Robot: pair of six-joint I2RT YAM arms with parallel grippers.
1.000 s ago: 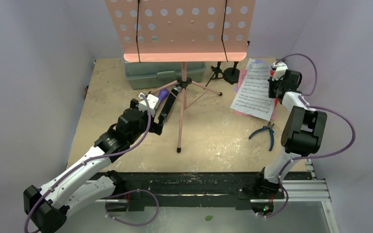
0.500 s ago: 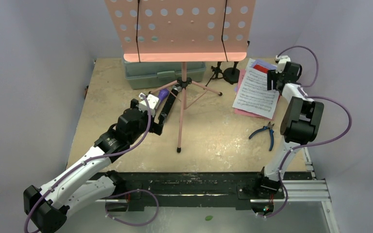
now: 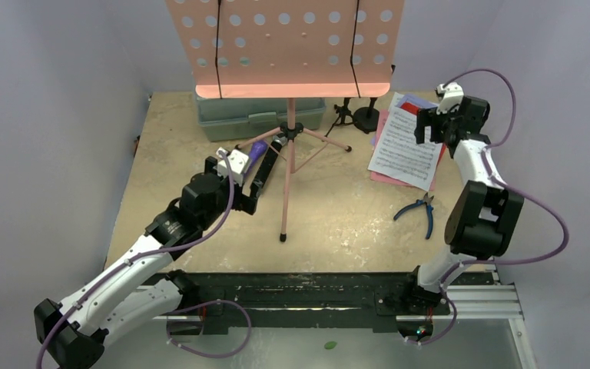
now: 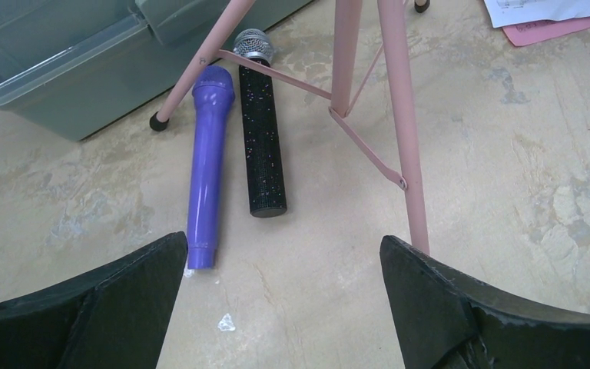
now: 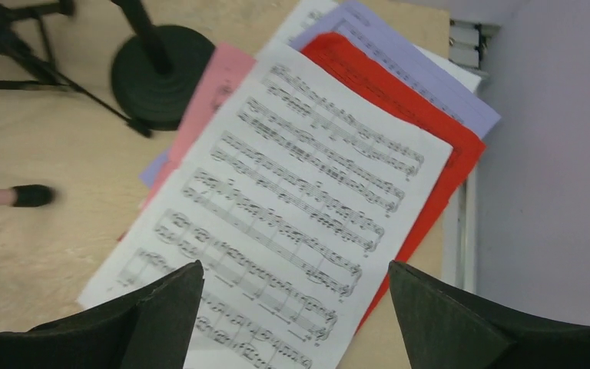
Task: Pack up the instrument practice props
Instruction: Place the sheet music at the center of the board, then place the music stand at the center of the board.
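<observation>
- Left gripper [image 4: 284, 250]: jaws spread wide, holding nothing. The purple microphone [image 4: 206, 165] and black microphone [image 4: 263, 138] lie side by side just ahead, between the pink stand's [image 4: 396, 115] legs.
- Right gripper [image 5: 296, 273]: jaws wide apart, empty, with the sheet music [image 5: 292, 207] lying flat below and between them.

No words are legible; the white sheet-music page [image 5: 276, 223] beneath the right gripper [image 5: 296, 307] shows only printed staves of notes.
</observation>
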